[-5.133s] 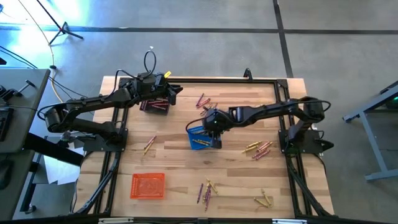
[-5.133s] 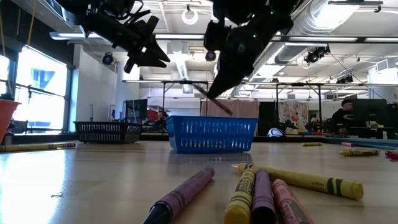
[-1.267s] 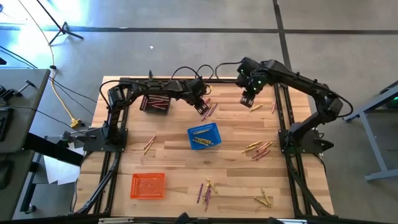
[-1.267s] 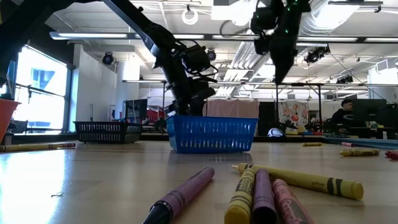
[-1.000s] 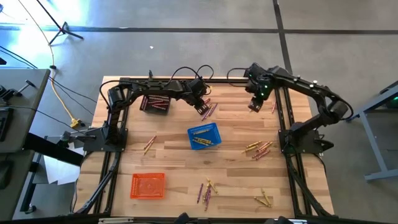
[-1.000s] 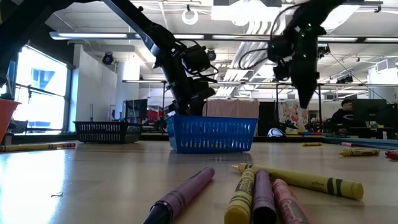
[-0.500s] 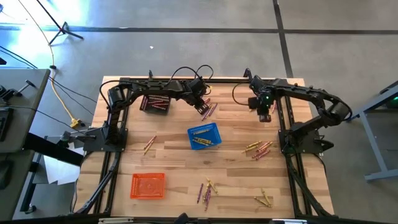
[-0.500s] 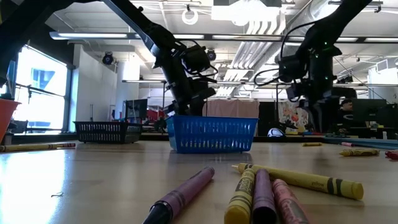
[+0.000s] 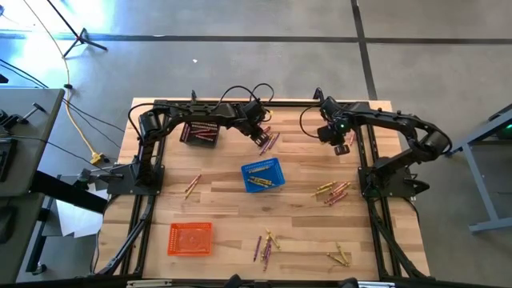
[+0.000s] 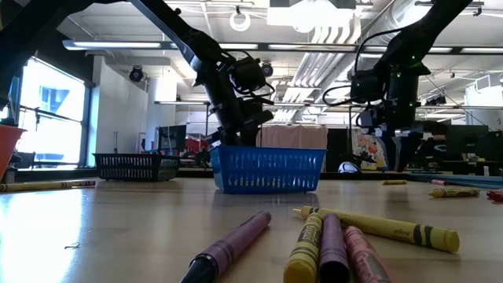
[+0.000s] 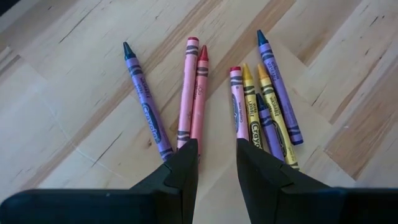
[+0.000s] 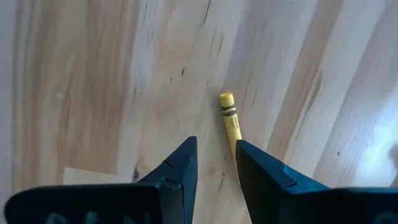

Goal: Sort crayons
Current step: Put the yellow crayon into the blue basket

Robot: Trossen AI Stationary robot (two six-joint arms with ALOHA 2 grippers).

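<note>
Several crayons lie in a loose cluster (image 11: 239,102) on the wooden table's far middle: purple, pink, red and yellow. My left gripper (image 11: 216,155) hovers open over the cluster's near end (image 9: 262,142), slanting down, with nothing between its fingers. My right gripper (image 12: 216,155) points straight down near the table's far right (image 9: 340,141) and is open. A single yellow crayon (image 12: 229,118) lies flat on the wood there. One end of it runs under one fingertip (image 12: 249,155). I cannot tell whether that finger touches it.
A blue mesh basket (image 9: 262,175) stands mid-table, a black one (image 9: 200,132) at the far left, an orange one (image 9: 190,238) near left. More crayons lie at the right (image 9: 332,192), near middle (image 9: 266,244), near right (image 9: 340,258) and left (image 9: 192,186).
My right gripper has come down toward the table and far across from the blue basket to its far right, rolling about its own pointing line as it sank. It now stands low over the lone yellow crayon. Its finger gap has widened.
</note>
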